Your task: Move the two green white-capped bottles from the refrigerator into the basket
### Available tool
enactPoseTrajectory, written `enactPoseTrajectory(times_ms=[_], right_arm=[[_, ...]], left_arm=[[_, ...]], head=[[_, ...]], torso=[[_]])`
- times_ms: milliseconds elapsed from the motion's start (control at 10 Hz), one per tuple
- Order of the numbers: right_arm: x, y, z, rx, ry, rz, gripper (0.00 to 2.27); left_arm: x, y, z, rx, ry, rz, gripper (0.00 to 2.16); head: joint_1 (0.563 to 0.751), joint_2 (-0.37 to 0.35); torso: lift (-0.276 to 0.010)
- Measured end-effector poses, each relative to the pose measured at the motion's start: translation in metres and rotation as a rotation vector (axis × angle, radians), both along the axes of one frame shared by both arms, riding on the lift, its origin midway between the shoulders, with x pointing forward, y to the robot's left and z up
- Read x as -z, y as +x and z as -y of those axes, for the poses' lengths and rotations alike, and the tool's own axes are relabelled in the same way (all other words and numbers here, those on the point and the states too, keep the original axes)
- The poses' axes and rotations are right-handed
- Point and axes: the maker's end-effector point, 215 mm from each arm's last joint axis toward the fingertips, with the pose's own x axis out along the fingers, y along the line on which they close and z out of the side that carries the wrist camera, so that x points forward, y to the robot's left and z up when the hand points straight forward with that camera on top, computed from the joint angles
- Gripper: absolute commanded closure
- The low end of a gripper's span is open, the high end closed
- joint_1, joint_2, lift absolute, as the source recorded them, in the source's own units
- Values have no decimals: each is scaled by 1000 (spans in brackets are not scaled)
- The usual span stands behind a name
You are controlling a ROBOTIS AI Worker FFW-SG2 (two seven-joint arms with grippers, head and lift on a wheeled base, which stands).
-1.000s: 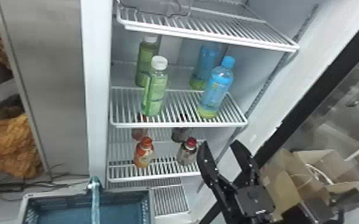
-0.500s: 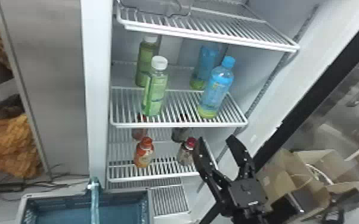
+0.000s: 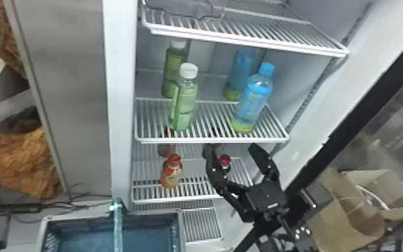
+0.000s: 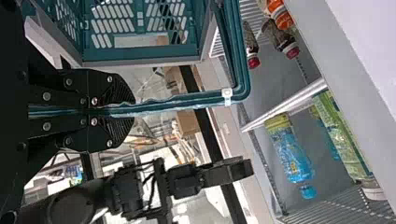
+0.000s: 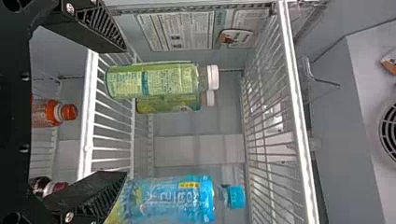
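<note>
- Right now, in head-view clock directions, both green white-capped bottles are on a wire shelf of the refrigerator, outside the basket.
- The front green bottle stands upright; the rear green bottle is between eleven and twelve o'clock from it.
- At three o'clock from the front green bottle stands the front blue-capped bottle, with the rear blue bottle at about eleven from that one.
- The right gripper is between four and five o'clock from the front green bottle, its fingers spread wide with nothing held between them.
- In the left wrist view, the left gripper has its fingers closed around the teal handle of the basket.
- The basket itself lies at about seven o'clock from the front green bottle.
- On the shelf below, an orange-capped bottle stands near six o'clock; a red-capped bottle is partly hidden behind a right gripper finger.
</note>
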Motion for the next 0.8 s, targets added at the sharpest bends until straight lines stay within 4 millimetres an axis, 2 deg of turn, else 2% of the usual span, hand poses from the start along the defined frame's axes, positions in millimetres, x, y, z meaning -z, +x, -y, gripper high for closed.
enactPoseTrajectory(times_ms=[300, 800], right_arm=[[3, 35, -16, -37, -17, 18, 88], [2, 87, -29, -73, -41, 42, 88]], left_arm=[[0, 0, 0, -1, -1, 1, 1202], [-2, 1, 1, 0, -3, 4, 1202]], head=[[695, -256], [695, -221]], torso=[[-4], [-4]])
